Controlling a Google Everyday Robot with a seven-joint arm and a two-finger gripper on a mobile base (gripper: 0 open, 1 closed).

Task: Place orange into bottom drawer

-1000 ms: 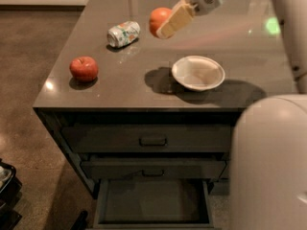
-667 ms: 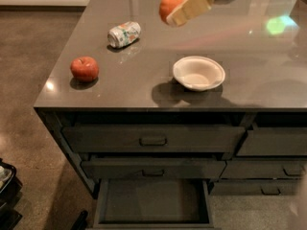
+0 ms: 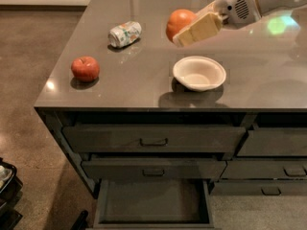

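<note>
The gripper is closed on the orange, its beige finger pressed across the fruit's 4 o'clock side, and holds it in the air over the desk, at about 11 o'clock from the white bowl. The bottom drawer stands pulled out and bare, almost straight toward 6 o'clock from the held orange and beyond the desk's front edge, so I judge the carry must clear the bowl and that edge before going down. The orange is round, so its heading matters little; the drawer's long side runs 9 to 3 o'clock. Against 0.7 s ago, the orange and gripper have shifted toward 6 o'clock, nearer the bowl; the red fruit, the can and the bowl are unmoved.
</note>
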